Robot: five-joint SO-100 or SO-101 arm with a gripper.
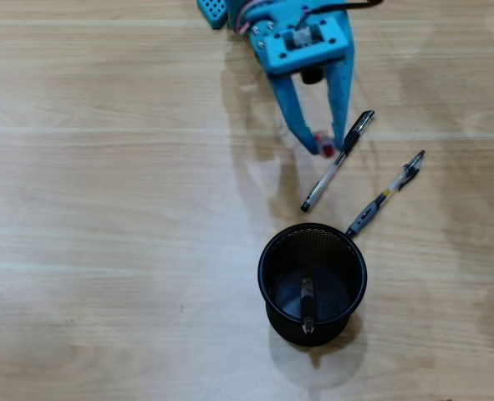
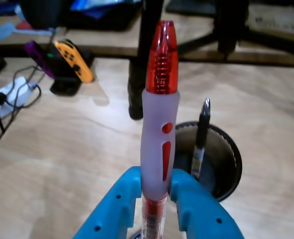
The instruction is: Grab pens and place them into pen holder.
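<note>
Four pens: the jaws (image 2: 155, 199) grip one red pen (image 2: 159, 124). Two clear pens (image 1: 337, 161) (image 1: 386, 193) lie on the table (image 1: 104, 209) at centre right; one black pen (image 1: 306, 305) stands in the single pen holder (image 1: 313, 282).

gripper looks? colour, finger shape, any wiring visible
Gripper is light blue plastic throughout, likely 3D-printed. In the overhead view, two long fingers taper to narrow tips, under a blocky blue wrist plate with small screws and a grey part at its centre. Thin wires, red among them, bunch at the plate's top edge. In the wrist view the fingers show small round holes.
</note>
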